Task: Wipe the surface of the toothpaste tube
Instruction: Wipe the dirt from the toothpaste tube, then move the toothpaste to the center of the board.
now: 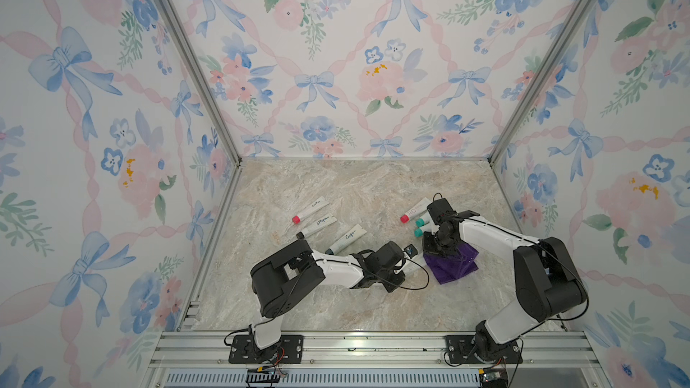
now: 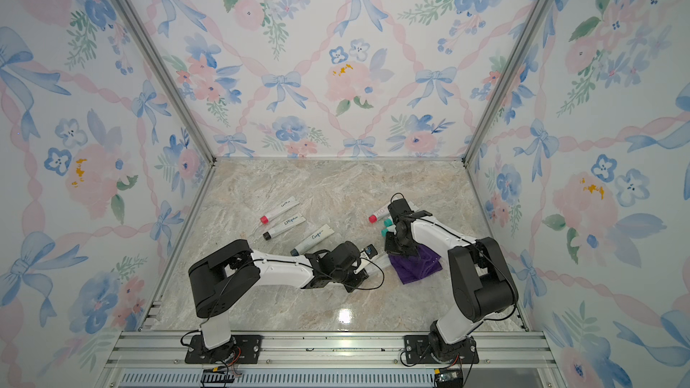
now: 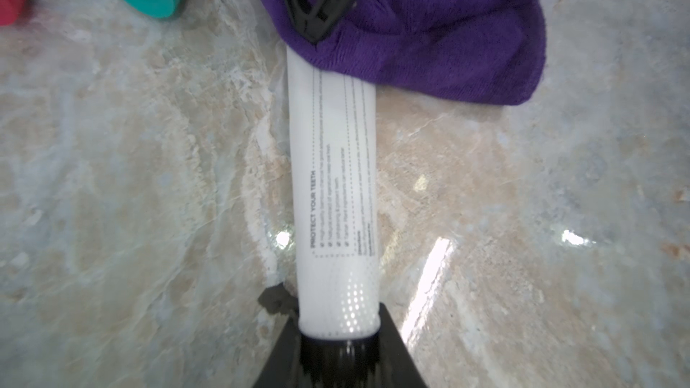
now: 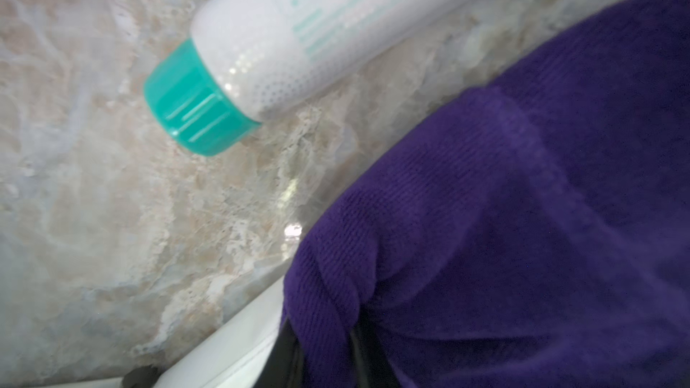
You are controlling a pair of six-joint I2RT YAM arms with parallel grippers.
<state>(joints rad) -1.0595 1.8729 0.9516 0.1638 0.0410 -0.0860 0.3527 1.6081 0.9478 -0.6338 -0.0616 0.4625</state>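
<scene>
A white toothpaste tube with black print lies flat on the marble tabletop. My left gripper is shut on its black-capped end. In both top views only a short stretch of the tube shows between the two grippers. A purple cloth covers the tube's far end. My right gripper is part open around a fold of that cloth and stands over the tube, whose edge shows beside it.
Behind the right gripper lie a red-capped tube and two teal-capped tubes; one is close to the cloth. Three more tubes lie behind the left arm. Floral walls enclose the table.
</scene>
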